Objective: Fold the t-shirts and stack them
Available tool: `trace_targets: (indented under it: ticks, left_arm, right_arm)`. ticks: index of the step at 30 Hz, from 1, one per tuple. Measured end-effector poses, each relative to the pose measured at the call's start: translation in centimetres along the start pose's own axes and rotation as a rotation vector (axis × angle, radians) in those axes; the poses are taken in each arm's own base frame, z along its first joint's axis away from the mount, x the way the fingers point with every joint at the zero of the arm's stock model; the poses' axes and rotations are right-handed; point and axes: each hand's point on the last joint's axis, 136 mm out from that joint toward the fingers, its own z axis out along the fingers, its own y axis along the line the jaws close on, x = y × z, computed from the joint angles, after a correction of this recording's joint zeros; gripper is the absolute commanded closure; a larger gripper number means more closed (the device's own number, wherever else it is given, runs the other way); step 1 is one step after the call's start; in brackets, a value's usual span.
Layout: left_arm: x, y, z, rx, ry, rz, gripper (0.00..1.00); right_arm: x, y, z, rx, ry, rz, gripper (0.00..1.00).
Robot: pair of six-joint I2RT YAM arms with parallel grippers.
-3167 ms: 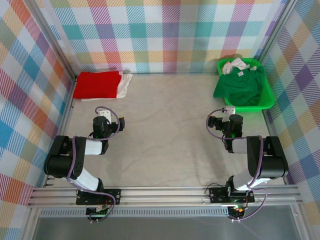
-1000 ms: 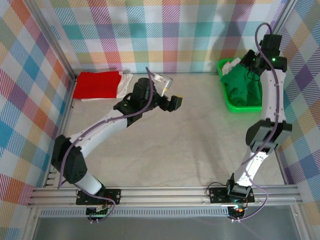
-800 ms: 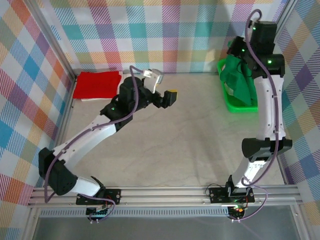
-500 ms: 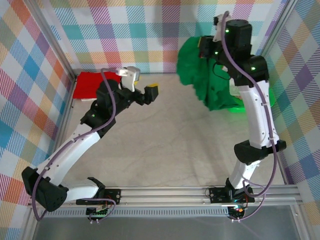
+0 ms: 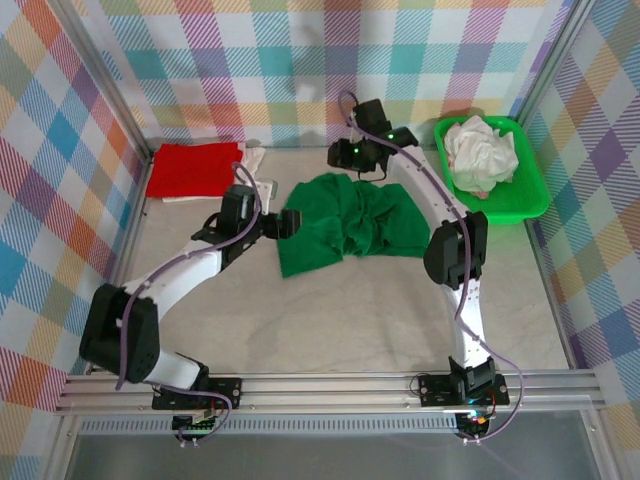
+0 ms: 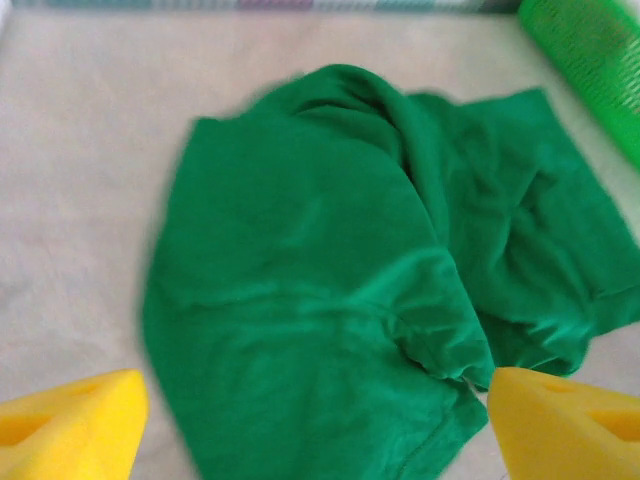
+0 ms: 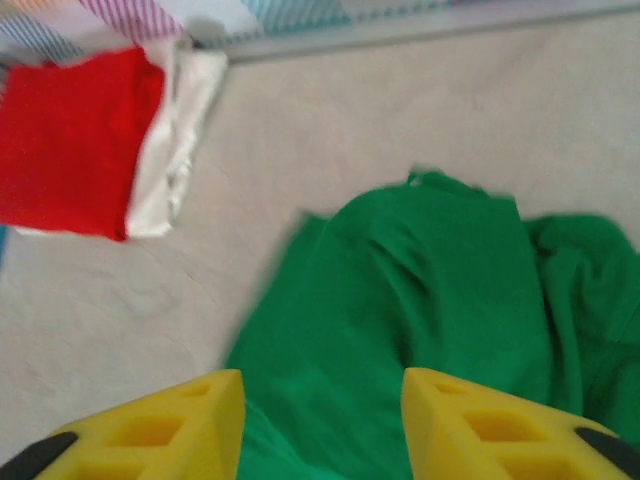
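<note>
The dark green t-shirt lies crumpled on the middle of the table, its surface wrinkled and partly doubled over. My left gripper is at the shirt's left edge, open, its yellow fingertips wide apart above the cloth. My right gripper hovers over the shirt's far edge, open and holding nothing, with the green cloth below it. A folded red t-shirt rests on a folded white t-shirt at the back left. More white shirts are bunched in the tray.
The bright green plastic tray stands at the back right; its rim shows in the left wrist view. Checked walls with metal posts enclose the table. The red and white stack lies left of the green shirt. Bare tabletop stretches toward the near edge.
The right arm lifted the green shirt out of the tray, swung it left and let it go on the table. The left arm moved over to the shirt's left edge.
</note>
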Motion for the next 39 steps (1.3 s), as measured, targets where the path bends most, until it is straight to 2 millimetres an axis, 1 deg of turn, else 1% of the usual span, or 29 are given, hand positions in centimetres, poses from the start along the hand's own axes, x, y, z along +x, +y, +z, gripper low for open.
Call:
trace_targets:
  ticks: [2,3,5,6,7,10,11,13,14,17,18,19,20,23,27,28,29,30,33,34,39]
  left_arm:
    - [1.6,0.3,0.9,-0.001,0.044,-0.034,0.12]
    - [2.5,0.5,1.0,-0.001,0.065,-0.057,0.13]
    - [4.2,0.7,1.1,0.001,0.101,-0.102,0.14]
    - [5.0,0.8,1.1,-0.002,0.12,-0.125,0.14]
    - [6.2,0.9,1.1,-0.008,0.145,-0.146,0.14]
    - [9.3,1.6,0.4,-0.052,0.219,-0.187,0.16]
    - [9.9,1.9,0.1,-0.071,0.236,-0.198,0.16]
    - [11.1,2.7,-0.5,-0.119,0.265,-0.212,0.17]
    - [11.4,3.2,-0.9,-0.142,0.274,-0.22,0.17]
    - [11.9,4.7,-1.3,-0.2,0.286,-0.246,0.2]
    - [12.1,5.2,-1.3,-0.216,0.289,-0.253,0.23]
    - [12.2,5.7,-1.3,-0.231,0.292,-0.261,0.28]
    - [12.5,6.3,-1.2,-0.247,0.299,-0.268,0.32]
    - [13.4,7.4,-0.7,-0.282,0.325,-0.281,0.33]
    - [14.9,8.5,0.4,-0.311,0.37,-0.291,0.47]
    - [14.9,8.8,0.5,-0.319,0.374,-0.295,0.53]
    - [14.8,8.9,0.5,-0.321,0.377,-0.298,0.66]
    - [14.8,9.0,0.6,-0.325,0.378,-0.302,0.75]
    - [15.1,9.9,0.2,-0.362,0.389,-0.307,0.96]
    - [15.1,10.1,0.1,-0.37,0.389,-0.306,1.0]
    - [13.9,9.7,0.3,-0.35,0.35,-0.299,1.0]
  right_arm:
    - [1.1,-0.6,-0.3,0.013,0.015,0.005,0.49]
    - [2.0,-0.9,-0.9,0.018,0.021,0.008,0.49]
    - [3.4,-1.7,-3.1,0.021,0.014,0.023,0.48]
    - [4.1,-2.4,-4.5,0.026,0.001,0.032,0.47]
    - [4.9,-3.3,-6.3,0.039,-0.016,0.051,0.46]
    - [6.6,-6.0,-10.4,0.069,-0.083,0.107,0.46]
    - [7.2,-7.1,-11.2,0.082,-0.094,0.131,0.46]
    - [8.9,-10.2,-12.2,0.121,-0.095,0.206,0.45]
    - [9.9,-12.1,-12.1,0.152,-0.082,0.247,0.45]
    - [13.0,-16.7,-11.1,0.24,-0.019,0.335,0.45]
    - [14.0,-17.7,-10.8,0.262,0.006,0.357,0.44]
    - [14.9,-18.3,-10.5,0.275,0.031,0.374,0.44]
    - [15.6,-18.7,-10.2,0.283,0.051,0.386,0.44]
    - [17.0,-19.8,-9.3,0.281,0.083,0.428,0.44]
    - [18.9,-21.6,-7.8,0.286,0.129,0.494,0.43]
    - [19.3,-22.0,-7.3,0.283,0.143,0.508,0.43]
    - [19.5,-22.2,-6.8,0.277,0.15,0.519,0.43]
    - [19.7,-22.3,-6.3,0.27,0.156,0.526,0.43]
    - [20.2,-22.1,-5.7,0.245,0.163,0.542,0.43]
    - [20.0,-22.0,-5.6,0.236,0.158,0.542,0.43]
    - [19.1,-21.7,-5.7,0.212,0.119,0.528,0.42]
